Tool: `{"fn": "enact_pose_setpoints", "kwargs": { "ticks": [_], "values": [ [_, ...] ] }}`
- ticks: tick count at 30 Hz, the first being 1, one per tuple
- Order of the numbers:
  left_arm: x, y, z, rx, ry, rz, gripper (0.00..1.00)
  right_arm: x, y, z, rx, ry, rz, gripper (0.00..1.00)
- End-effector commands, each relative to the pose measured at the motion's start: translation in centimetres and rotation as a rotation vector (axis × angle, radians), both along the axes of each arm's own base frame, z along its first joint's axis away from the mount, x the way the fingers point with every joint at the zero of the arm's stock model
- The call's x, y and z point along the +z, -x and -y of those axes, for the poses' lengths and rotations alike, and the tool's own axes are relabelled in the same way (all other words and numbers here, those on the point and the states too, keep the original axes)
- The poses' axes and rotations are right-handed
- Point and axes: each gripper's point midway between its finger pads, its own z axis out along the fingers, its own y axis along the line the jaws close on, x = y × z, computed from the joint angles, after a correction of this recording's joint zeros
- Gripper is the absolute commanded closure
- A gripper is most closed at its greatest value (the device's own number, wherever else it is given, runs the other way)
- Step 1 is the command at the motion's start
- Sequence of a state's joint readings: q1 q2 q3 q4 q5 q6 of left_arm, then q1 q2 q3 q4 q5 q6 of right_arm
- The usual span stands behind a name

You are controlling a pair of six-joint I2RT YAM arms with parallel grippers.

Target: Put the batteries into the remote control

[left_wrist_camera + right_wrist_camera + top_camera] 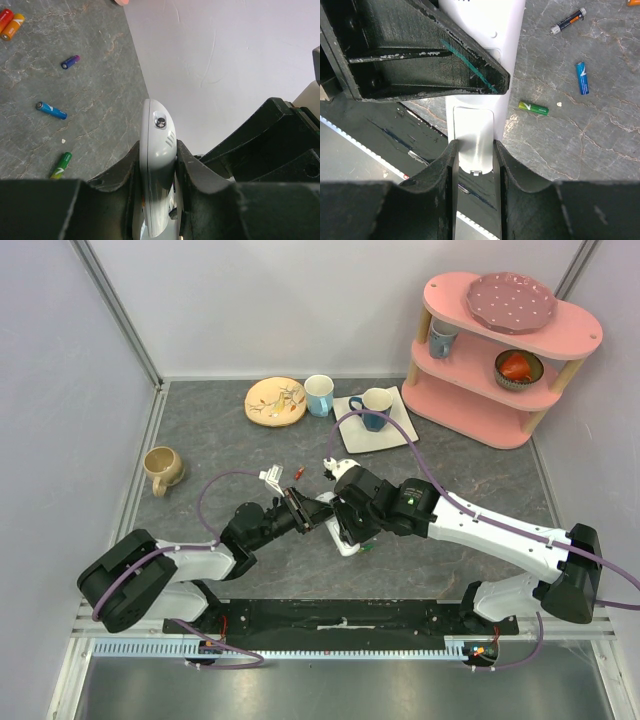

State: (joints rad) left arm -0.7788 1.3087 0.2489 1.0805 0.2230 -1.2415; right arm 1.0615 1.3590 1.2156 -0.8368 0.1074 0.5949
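Here the left tool (159,150) and right tool (474,147) both clench the remote control (159,120), 5 batteries (51,110) scattered nearby.

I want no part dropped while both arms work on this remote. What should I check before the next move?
1. Left gripper holds the remote control: ok, it is shut on the remote's sides.
2. Right gripper grips the cover: ok, one finger sits against each long edge.
3. Battery recess exposed: cannot tell, the cover and the left gripper hide it.
4. Batteries loaded: not ok. The green battery, blue battery and dark battery lie loose on the table.
5. Loose batteries clear of the grippers: ok, they lie off to one side.
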Motion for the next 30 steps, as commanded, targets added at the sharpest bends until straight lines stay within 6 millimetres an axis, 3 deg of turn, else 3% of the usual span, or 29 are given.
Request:
{"fn": "enact_pose_setpoints", "kwargs": {
  "ticks": [1,13,30],
  "values": [
    [4.1,2.7,1.1,-0.132,0.129,0.089,0.98,1.4,-2.4,0.0,-0.068,-0.021,0.081,0.72],
    [3.6,2.2,0.9,-0.104,0.126,0.058,0.98,1.1,-2.1,0.3,-0.06,-0.018,0.073,0.56],
    [2.2,1.5,0.6,-0.06,0.096,0.025,0.98,2.8,-2.1,-0.2,-0.073,-0.071,0.082,0.48]
  ]
}}
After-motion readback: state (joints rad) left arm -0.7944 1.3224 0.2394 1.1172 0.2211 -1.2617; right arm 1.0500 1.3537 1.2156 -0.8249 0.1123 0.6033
